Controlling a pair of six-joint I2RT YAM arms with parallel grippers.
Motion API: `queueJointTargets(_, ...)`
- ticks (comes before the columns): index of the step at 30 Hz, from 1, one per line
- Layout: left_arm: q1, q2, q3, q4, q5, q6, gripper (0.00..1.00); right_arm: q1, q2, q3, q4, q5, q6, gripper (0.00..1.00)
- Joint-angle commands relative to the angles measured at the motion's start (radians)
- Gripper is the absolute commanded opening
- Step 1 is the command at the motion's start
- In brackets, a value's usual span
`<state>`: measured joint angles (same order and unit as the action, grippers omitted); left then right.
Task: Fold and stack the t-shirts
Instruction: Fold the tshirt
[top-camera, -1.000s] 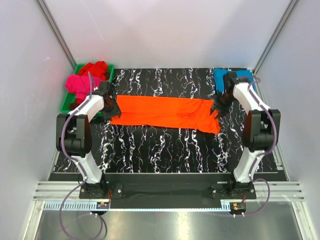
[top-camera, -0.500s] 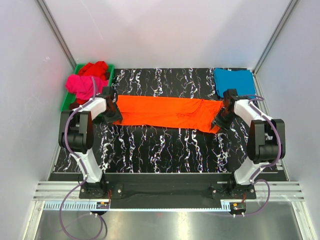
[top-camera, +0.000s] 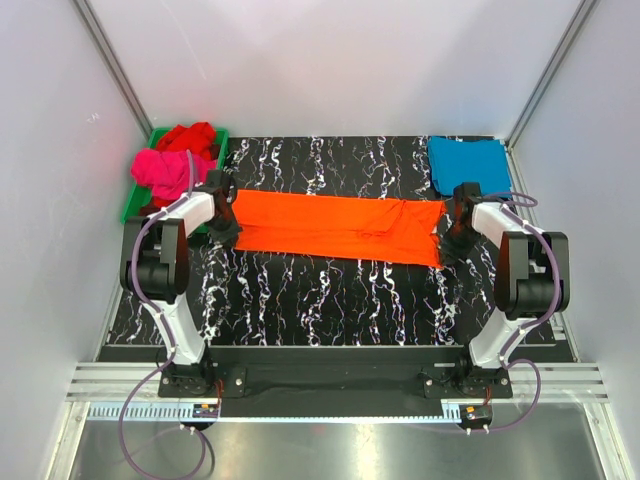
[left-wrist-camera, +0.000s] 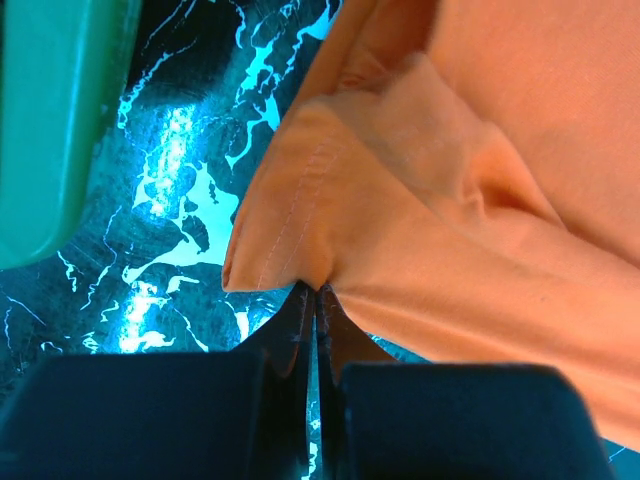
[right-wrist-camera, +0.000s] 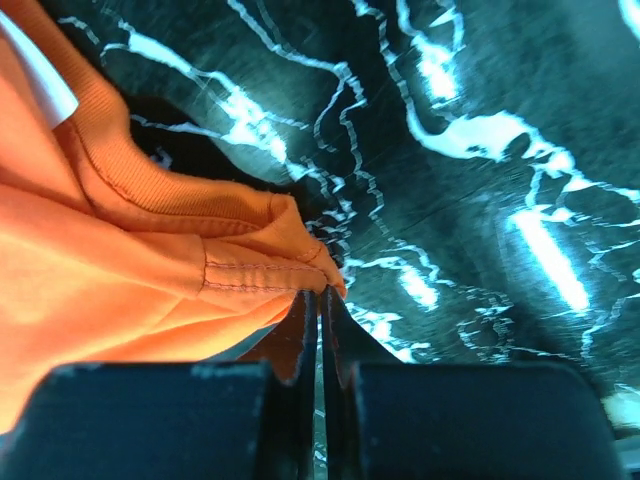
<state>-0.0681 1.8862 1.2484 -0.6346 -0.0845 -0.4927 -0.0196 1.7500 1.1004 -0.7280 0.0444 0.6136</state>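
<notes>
1. White walls close in a black, white-veined bench (top-camera: 330, 290), with both arms reaching in from its near edge.
2. Across the middle of the bench the orange t-shirt (top-camera: 330, 225) lies flat as a long band, already narrowed lengthwise, spanning about half the bench's width.
3. At the far left corner a green tray (top-camera: 128, 212) holds the pink t-shirt (top-camera: 158, 170) and the red t-shirt (top-camera: 192, 135), both crumpled and not yet folded.
4. At the far right corner the teal-blue t-shirt (top-camera: 468, 163) rests folded, the likely base of the stack.
5. The left gripper (left-wrist-camera: 316, 300), which stood apart a moment ago, has now snapped tight on the stitched hem corner at the orange band's left end.
6. The right gripper (right-wrist-camera: 318, 305) has likewise pinched a stitched fold beside a ribbed edge at the right end.
7. With both ends now held, the shirt looks ready to be lifted and folded across itself.
</notes>
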Motion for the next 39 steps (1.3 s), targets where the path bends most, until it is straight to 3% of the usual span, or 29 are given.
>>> queueJointTargets(1,0.001,-0.015,0.003,-0.004,-0.032,0.031,0.0,-0.008,-0.003,0.027,-0.01,0.11,-0.052,0.0)
queueJointTargets(6,0.001,-0.022,-0.03,-0.036,-0.023,0.032,0.0,-0.008,-0.014,0.052,-0.1,0.186,-0.136,0.0)
queueJointTargets(9,-0.001,-0.05,-0.084,-0.034,0.008,0.017,0.01,-0.008,-0.027,0.033,-0.119,0.148,-0.149,0.0)
queueJointTargets(11,-0.002,-0.082,-0.127,-0.033,0.029,-0.007,0.12,-0.008,-0.055,0.013,-0.107,0.112,-0.147,0.02)
queueJointTargets(12,-0.002,-0.094,-0.138,-0.033,0.055,-0.015,0.16,-0.008,-0.063,0.004,-0.106,0.085,-0.141,0.15)
queueJointTargets(14,-0.002,-0.128,-0.141,-0.04,0.075,-0.032,0.24,-0.008,-0.082,0.01,-0.119,0.072,-0.13,0.24)
queueJointTargets(15,-0.002,-0.139,-0.132,-0.062,0.078,-0.037,0.35,-0.008,-0.102,0.03,-0.125,0.063,-0.126,0.3)
queueJointTargets(20,-0.002,-0.177,-0.04,-0.111,0.078,-0.056,0.39,-0.005,-0.15,0.128,-0.172,0.031,-0.084,0.36)
queueJointTargets(24,-0.002,-0.162,0.026,-0.076,0.127,-0.079,0.48,0.013,-0.135,0.183,-0.11,-0.107,0.012,0.36)
queueJointTargets(31,-0.002,-0.092,0.043,0.03,0.212,-0.089,0.51,0.156,0.005,0.288,0.027,-0.156,0.095,0.37)
queueJointTargets(39,0.002,-0.009,0.082,-0.073,0.088,-0.092,0.51,0.195,0.14,0.338,0.088,-0.173,0.13,0.44)
